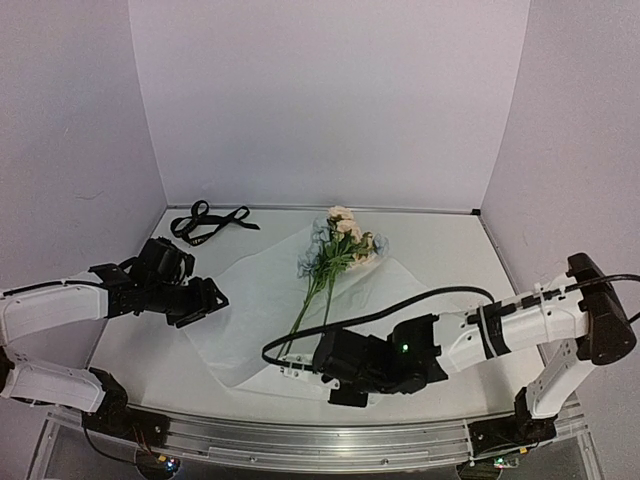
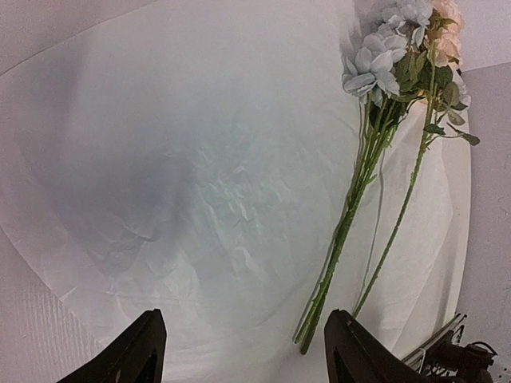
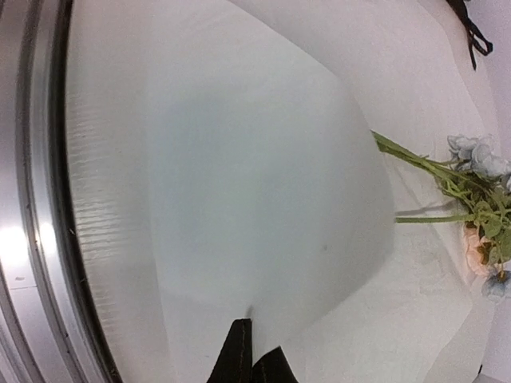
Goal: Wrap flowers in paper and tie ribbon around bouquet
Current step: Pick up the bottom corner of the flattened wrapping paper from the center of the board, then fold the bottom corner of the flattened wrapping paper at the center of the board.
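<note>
Pinched shut, my right pincer point(image 3: 249, 355) has the near edge of the paper point(image 3: 263, 159) between its tips, low in the middle of the right wrist picture. That bit of paper stands up a little and hides the ends of the stems. My left pincer point(image 2: 243, 359) is spread wide and holds nothing. It hangs over the left part of the sheet, with only bare paper under it.

The flowers point(image 1: 335, 250) lie on the paper in the middle of the top picture. Their blooms point to the back wall and their stems point down toward me. Most of the paper lies flat on the table point(image 1: 450, 260). It is not a cone yet. The ribbon point(image 1: 205, 222) sits in a loose heap at the upper left of the table, off the paper and well apart from the flowers. Nothing touches it.

So I think the job has only just begun. The flowers are on the sheet and one edge is grabbed. I have yet to fold the paper over the stems, roll it round them, fetch the ribbon and tie it. I think the tying will be the hardest part.
</note>
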{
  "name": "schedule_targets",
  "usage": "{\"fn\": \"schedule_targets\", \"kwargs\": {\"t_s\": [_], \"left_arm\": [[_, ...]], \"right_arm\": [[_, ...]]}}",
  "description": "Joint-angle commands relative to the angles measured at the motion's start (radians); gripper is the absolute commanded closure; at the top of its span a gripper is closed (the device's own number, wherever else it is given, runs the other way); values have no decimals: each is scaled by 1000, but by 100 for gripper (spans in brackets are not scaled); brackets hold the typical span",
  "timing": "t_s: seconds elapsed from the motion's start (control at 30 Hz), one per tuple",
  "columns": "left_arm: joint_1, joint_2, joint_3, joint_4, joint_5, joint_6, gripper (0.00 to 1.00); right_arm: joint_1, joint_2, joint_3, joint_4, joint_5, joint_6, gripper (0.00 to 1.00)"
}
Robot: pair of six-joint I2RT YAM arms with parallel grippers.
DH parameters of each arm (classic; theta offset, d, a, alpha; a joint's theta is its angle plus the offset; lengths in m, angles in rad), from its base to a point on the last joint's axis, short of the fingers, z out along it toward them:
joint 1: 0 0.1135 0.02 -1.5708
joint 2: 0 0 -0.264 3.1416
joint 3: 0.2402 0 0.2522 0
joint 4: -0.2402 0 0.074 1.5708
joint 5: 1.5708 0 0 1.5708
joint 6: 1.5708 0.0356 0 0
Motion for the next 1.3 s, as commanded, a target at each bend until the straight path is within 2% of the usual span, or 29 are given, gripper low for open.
{"fn": "schedule_targets", "kwargs": {"t_s": [0.0,0.3,0.6,0.8,1.13,1.27], "left_arm": [[-1,14,70,-1,6,48,29],[-1,95,96,40,57,82,31],[-2,159,129,75,106,119,32],[-17,190,142,109,172,147,36],[-192,308,183,158,184,148,45],[-229,369,183,196,201,126,50]], "right_arm": [[-114,54,135,-98,-76,57,100],[-305,256,387,-155,-123,34,100],[-392,378,520,-189,-96,6,100],[-406,402,528,-191,-52,4,100],[-408,392,497,-191,31,46,100],[-408,380,474,-191,72,60,100]]}}
